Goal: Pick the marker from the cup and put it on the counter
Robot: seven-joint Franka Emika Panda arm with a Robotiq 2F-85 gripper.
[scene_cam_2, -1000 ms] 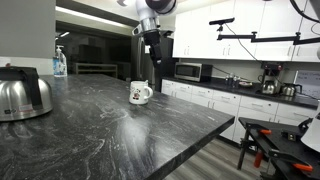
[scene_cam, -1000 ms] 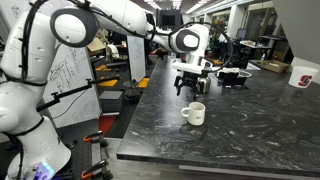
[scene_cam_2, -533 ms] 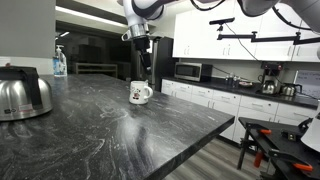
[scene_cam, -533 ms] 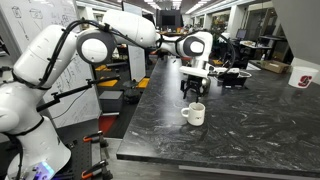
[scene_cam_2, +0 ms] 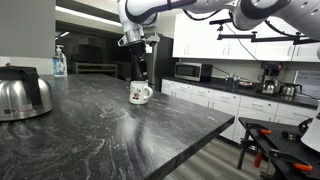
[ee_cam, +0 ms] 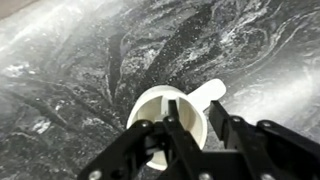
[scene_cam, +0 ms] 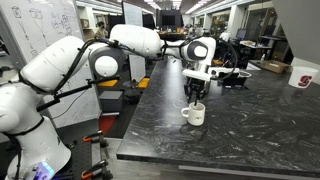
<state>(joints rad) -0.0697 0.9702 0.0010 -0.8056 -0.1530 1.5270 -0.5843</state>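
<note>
The white cup (scene_cam: 195, 115) (scene_cam_2: 140, 94) stands on the black marbled counter (scene_cam: 250, 135) (scene_cam_2: 110, 135). My gripper (scene_cam: 196, 98) (scene_cam_2: 146, 83) hangs straight over it, fingertips at the rim. From the wrist, the cup (ee_cam: 150, 108) lies right under the gripper (ee_cam: 194, 103), its handle (ee_cam: 206, 93) pointing up and right. One finger reaches inside the cup and the other stands outside, by the handle. The jaws are narrowed, with a gap and the cup's wall between them. I cannot make out the marker; the finger hides much of the cup's inside.
A shiny metal kettle (scene_cam_2: 22, 95) sits near the front of the counter. A white bucket with red print (scene_cam: 304, 74) and dark equipment (scene_cam: 235, 76) stand at the far end. The counter's edge (scene_cam: 135, 120) drops to the floor beside the robot base.
The gripper has swung over the cup and come down to its rim. Its fingers have drawn much closer together.
</note>
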